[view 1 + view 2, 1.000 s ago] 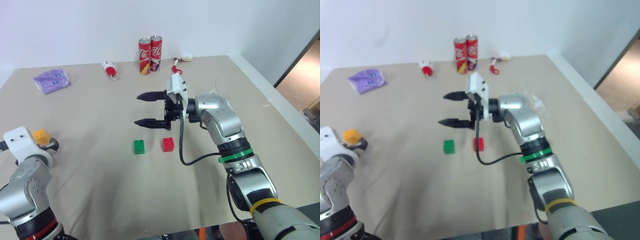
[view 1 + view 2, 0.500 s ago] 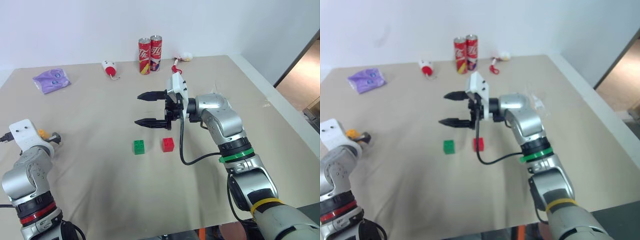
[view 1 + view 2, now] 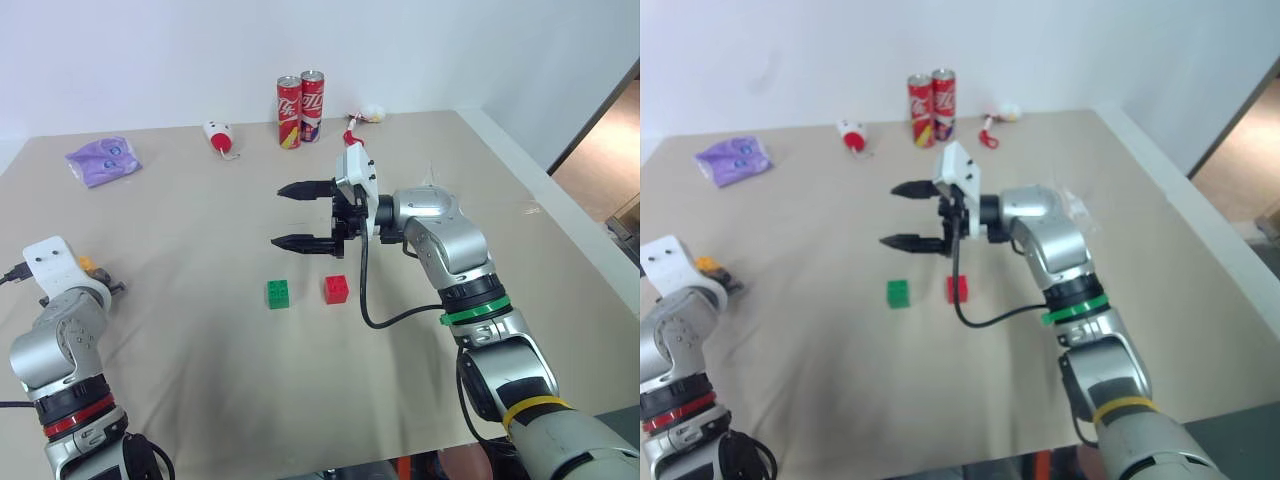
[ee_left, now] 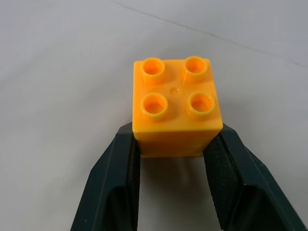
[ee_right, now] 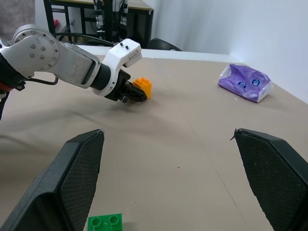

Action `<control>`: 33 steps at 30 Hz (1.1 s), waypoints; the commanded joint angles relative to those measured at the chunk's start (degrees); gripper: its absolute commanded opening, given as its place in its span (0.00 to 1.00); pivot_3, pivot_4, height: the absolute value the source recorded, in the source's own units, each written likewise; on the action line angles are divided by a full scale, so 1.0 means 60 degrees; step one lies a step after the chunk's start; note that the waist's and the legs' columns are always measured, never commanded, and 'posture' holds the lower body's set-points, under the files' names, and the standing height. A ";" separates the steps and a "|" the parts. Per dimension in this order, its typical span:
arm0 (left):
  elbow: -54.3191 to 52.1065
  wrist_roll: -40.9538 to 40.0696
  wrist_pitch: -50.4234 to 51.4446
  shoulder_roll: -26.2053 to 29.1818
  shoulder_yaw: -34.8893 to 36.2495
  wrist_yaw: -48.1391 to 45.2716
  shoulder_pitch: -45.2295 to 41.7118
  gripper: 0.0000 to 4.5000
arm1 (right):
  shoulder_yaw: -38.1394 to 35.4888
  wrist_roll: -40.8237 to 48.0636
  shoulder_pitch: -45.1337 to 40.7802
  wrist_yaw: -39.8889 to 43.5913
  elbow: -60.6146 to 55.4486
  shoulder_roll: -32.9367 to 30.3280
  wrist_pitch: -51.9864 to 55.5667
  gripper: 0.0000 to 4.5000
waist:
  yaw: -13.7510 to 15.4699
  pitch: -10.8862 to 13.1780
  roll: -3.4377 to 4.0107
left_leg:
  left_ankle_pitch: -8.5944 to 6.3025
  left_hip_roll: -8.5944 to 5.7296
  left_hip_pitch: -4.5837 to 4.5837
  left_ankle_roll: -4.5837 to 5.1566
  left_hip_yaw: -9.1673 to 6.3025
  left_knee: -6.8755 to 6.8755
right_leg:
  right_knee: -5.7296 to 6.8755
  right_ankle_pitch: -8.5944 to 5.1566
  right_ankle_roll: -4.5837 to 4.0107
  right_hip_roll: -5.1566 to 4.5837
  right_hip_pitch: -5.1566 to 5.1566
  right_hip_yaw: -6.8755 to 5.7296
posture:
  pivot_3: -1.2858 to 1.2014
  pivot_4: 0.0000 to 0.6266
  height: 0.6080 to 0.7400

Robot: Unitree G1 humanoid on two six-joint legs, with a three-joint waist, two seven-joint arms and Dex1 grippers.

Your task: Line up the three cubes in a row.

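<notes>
Since a second ago, left gripper (image 4: pixel 173 159) has closed on the yellow-orange cube (image 4: pixel 175 108) at the table's (image 3: pixel 200 380) left edge; right gripper (image 3: pixel 305 215) hangs spread above green cube (image 3: pixel 278 293) and red cube (image 3: pixel 337 289).

Beige table against a white wall

The table (image 3: pixel 200 380) has a matte tan top with a pale edge along the right side. A plain white wall (image 3: pixel 150 60) rises behind it, evenly lit. Past the right edge, a dark doorframe (image 3: pixel 592 112) opens onto brownish floor (image 3: pixel 605 175). In the right wrist view a black metal rack (image 5: pixel 103 21) and a dark chair (image 5: pixel 163 45) stand beyond the table.
</notes>
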 commanded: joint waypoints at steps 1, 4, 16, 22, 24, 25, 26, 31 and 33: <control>-0.0259 0.0242 -0.0466 0.0406 -0.0373 -0.0142 0.0020 0.29 | -0.0225 0.0045 -0.0131 -0.0025 -0.0229 -0.0045 -0.0150 1.00 | 0.0001 0.0001 -0.0001 | 0.0000 0.0000 -0.0001 0.0000 -0.0001 0.0000 | 0.0000 0.0000 0.0000 0.0000 0.0000 -0.0001 | 0.52 0.24 1.00; -0.0448 0.0370 -0.1168 0.0855 -0.1232 -0.0975 0.0376 0.29 | -0.0225 0.0001 -0.0158 0.0009 -0.0148 -0.0085 -0.0201 1.00 | -0.0001 0.0001 -0.0001 | -0.0001 0.0000 -0.0002 -0.0004 -0.0001 -0.0001 | -0.0002 0.0000 0.0000 0.0000 -0.0001 0.0001 | 0.52 0.24 1.00; -0.0820 -0.1352 -0.2973 0.3825 -0.3958 -0.7926 0.2023 0.29 | -0.0267 0.1031 0.0619 0.2279 -0.2004 -0.2152 0.0789 1.00 | 0.0003 0.0006 0.0005 | -0.0014 -0.0003 -0.0008 -0.0029 -0.0001 -0.0018 | -0.0010 -0.0034 -0.0016 -0.0008 -0.0012 -0.0008 | 0.52 0.24 1.00; 0.0075 -0.1754 -0.4283 0.4647 -0.5072 -1.1063 0.1739 0.29 | -0.0577 0.1331 0.0957 0.2080 -0.2727 -0.2766 0.1261 1.00 | 0.0003 0.0008 0.0006 | -0.0017 0.0002 -0.0001 -0.0028 0.0000 -0.0024 | -0.0007 -0.0044 -0.0027 -0.0002 -0.0017 -0.0012 | 0.52 0.24 1.00; 0.0431 -0.1785 -0.4656 0.4703 -0.5507 -1.1947 0.1288 0.29 | -0.0650 0.1350 0.1015 0.1881 -0.2861 -0.2817 0.1337 1.00 | 0.0007 0.0008 0.0007 | -0.0016 0.0001 -0.0002 -0.0027 -0.0002 -0.0021 | -0.0005 -0.0043 -0.0027 -0.0003 -0.0016 -0.0018 | 0.52 0.24 1.00; 0.0606 -0.1796 -0.4758 0.4685 -0.5688 -1.2279 0.1048 0.29 | -0.0670 0.1343 0.1039 0.1768 -0.2920 -0.2822 0.1382 1.00 | 0.0013 0.0008 0.0007 | -0.0016 0.0001 -0.0002 -0.0027 -0.0002 -0.0019 | -0.0005 -0.0041 -0.0025 -0.0003 -0.0015 -0.0016 | 0.52 0.24 1.00; 0.0852 -0.1674 -0.4990 0.4671 -0.5956 -1.2629 0.0768 0.29 | -0.0689 0.1352 0.1080 0.1686 -0.3014 -0.2830 0.1427 1.00 | 0.0019 0.0008 0.0006 | -0.0016 0.0000 -0.0004 -0.0027 -0.0001 -0.0015 | -0.0006 -0.0041 -0.0024 -0.0003 -0.0014 -0.0017 | 0.52 0.24 1.00; 0.2039 -0.0823 -0.6727 0.4696 -0.7067 -1.4119 0.0039 0.29 | -0.0832 0.1444 0.1318 0.1305 -0.3475 -0.2947 0.1684 1.00 | -0.0008 0.0009 0.0008 | -0.0019 -0.0002 -0.0010 -0.0023 0.0006 -0.0016 | -0.0009 -0.0046 -0.0024 -0.0003 -0.0016 -0.0007 | 0.52 0.24 1.00; 0.2539 -0.0594 -0.7444 0.4905 -0.7374 -1.4937 0.0007 0.29 | -0.0953 0.1560 0.1484 0.1193 -0.3727 -0.3095 0.1852 1.00 | -0.0001 0.0009 0.0009 | -0.0032 0.0003 -0.0010 -0.0003 0.0014 -0.0018 | -0.0007 -0.0057 -0.0030 0.0002 -0.0022 0.0006 | 0.52 0.24 1.00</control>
